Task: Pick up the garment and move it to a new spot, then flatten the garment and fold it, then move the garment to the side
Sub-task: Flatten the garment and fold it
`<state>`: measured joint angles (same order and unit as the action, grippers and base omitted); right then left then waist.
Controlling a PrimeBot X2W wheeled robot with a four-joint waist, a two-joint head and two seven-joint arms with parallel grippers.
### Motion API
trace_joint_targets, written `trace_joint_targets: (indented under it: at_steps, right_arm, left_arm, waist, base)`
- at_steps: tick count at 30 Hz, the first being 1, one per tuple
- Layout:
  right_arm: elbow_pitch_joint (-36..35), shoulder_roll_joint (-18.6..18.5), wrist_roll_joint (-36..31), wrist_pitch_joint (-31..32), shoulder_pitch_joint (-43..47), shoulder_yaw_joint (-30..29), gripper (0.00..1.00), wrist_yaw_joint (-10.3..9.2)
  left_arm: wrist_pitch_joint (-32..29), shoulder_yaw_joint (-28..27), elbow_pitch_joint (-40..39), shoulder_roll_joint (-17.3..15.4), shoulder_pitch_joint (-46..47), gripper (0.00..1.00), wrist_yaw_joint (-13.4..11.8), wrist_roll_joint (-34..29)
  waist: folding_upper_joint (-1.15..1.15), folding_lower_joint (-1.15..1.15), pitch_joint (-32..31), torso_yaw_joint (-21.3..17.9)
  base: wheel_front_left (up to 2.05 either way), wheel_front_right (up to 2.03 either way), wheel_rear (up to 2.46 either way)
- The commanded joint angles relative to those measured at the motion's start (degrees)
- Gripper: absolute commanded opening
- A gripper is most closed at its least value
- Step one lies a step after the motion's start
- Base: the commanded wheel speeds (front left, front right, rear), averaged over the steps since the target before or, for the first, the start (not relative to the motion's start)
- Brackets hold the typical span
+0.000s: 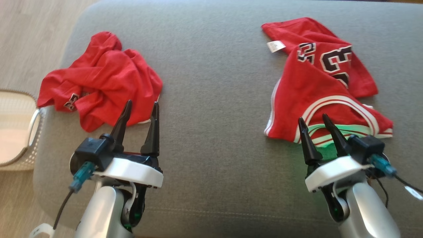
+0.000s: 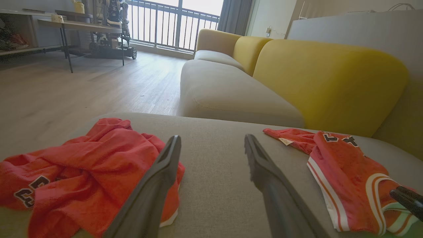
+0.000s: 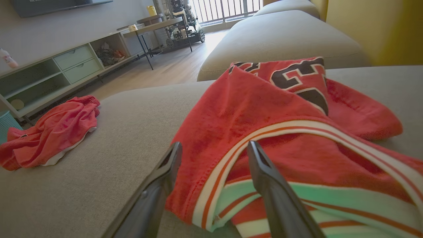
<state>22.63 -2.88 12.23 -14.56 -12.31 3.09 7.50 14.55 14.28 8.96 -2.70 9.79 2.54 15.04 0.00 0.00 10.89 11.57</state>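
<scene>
Lying on a wide grey cushion (image 1: 214,82) are two red garments, well apart from each other. The crumpled red garment (image 1: 102,76) sits in a heap near the cushion's left edge, and a small piece of a black and white number shows on its near side. The red jersey (image 1: 314,89) lies on the right side, partly spread. It has big black numbers edged in white, white and red stripes along its hem, and a small white label (image 1: 276,46) at its far end. I cannot tell which of the two the task means.

The left gripper (image 1: 142,103) is at the near edge of the crumpled red garment. Its two dark fingers stand wide apart and hold nothing. In the left wrist view one finger overlaps the cloth, but I cannot tell if it touches. The right gripper (image 1: 312,117) is at the near hem of the red jersey, also spread wide and grasping nothing. In the right wrist view its fingers are over the striped hem, where a green light tints the white stripes.

A pale basket (image 1: 35,142) stands on the wooden floor (image 1: 33,33) just beside the cushion's left side.
</scene>
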Motion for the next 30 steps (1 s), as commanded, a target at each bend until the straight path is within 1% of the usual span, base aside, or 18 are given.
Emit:
trace_joint_targets:
  at_steps: [1,2,8,12,13,14,15,19,21,24,27,30]
  right_arm:
    - [-0.85,0.01,0.35,-0.13,-1.77,1.51,1.0,-0.01]
    - [0.52,0.01,0.98,-0.14,-2.45,1.56,1.0,-0.01]
    - [7.84,0.01,2.71,-0.2,-5.77,1.29,1.0,-0.01]
    - [10.44,0.01,5.96,-0.22,-7.16,3.4,1.0,-0.01]
    - [10.89,0.01,6.32,-0.22,-7.5,4.08,0.73,-0.01]
    - [11.1,0.01,6.42,-0.24,-7.94,4.56,0.19,-0.01]
    - [11.11,0.01,6.37,-0.27,-8.38,5.01,0.0,-0.01]
    - [8.95,0.01,6.45,-0.38,-9.67,5.3,0.0,-0.01]
    - [5.85,0.01,6.18,-0.4,-9.78,3.61,0.0,-0.01]
    - [-0.09,0.01,5.98,-0.42,-9.29,0.51,0.0,-0.01]
    - [-4.69,0.01,3.25,-0.42,-9.21,-0.44,0.0,-0.01]
    - [-7.56,-0.5,1.19,-0.4,-10.67,0.92,0.0,-0.01]
  left_arm:
    - [0.44,-1.48,-1.6,-0.22,2.37,1.0,-0.15,-0.97]
    - [0.44,-1.34,-1.44,-0.21,2.54,1.0,-0.32,-1.54]
    - [0.44,-0.67,-1.05,-0.19,3.13,1.0,-1.17,-0.16]
    - [0.44,-0.01,-0.94,-0.19,3.1,1.0,-1.47,0.48]
    - [0.44,0.09,-0.95,-0.19,3.09,1.0,-1.55,0.63]
    - [0.44,0.17,-0.99,-0.19,3.1,1.0,-1.61,0.79]
    - [0.44,0.24,-1.04,-0.19,3.14,1.0,-1.68,0.94]
    - [0.45,0.29,-1.06,-0.19,3.11,1.0,-1.87,1.36]
    - [0.45,0.14,-0.99,-0.19,2.87,1.0,-1.89,2.14]
    - [0.45,-0.25,-1.18,-0.19,2.56,1.0,-2.07,5.19]
    - [0.45,-0.03,-0.98,-0.18,2.53,1.0,-1.79,5.4]
    - [0.45,0.23,-0.27,-0.18,2.24,1.0,-1.67,5.88]
  waist:
    - [0.0,0.0,0.7,0.83]
    - [0.0,0.0,0.92,1.17]
    - [0.0,0.0,1.46,2.55]
    - [0.0,0.0,1.52,2.98]
    - [0.0,0.0,1.55,3.02]
    - [0.0,0.0,1.62,3.05]
    - [0.0,0.0,1.7,3.08]
    - [0.0,0.0,1.53,2.84]
    - [0.0,0.0,1.18,2.44]
    - [0.0,0.0,0.36,1.49]
    - [0.0,0.0,-0.88,0.45]
    - [0.0,0.0,-2.82,0.09]
  base:
    - [0.0,0.0,0.0]
    - [0.0,0.0,0.0]
    - [0.0,0.0,0.0]
    - [0.0,0.0,0.0]
    - [0.0,0.0,0.0]
    - [0.0,0.0,0.0]
    - [0.0,0.0,0.0]
    - [0.0,0.0,0.0]
    - [0.0,0.0,0.0]
    - [0.0,0.0,0.0]
    - [0.0,0.0,0.0]
    - [0.0,0.0,0.0]
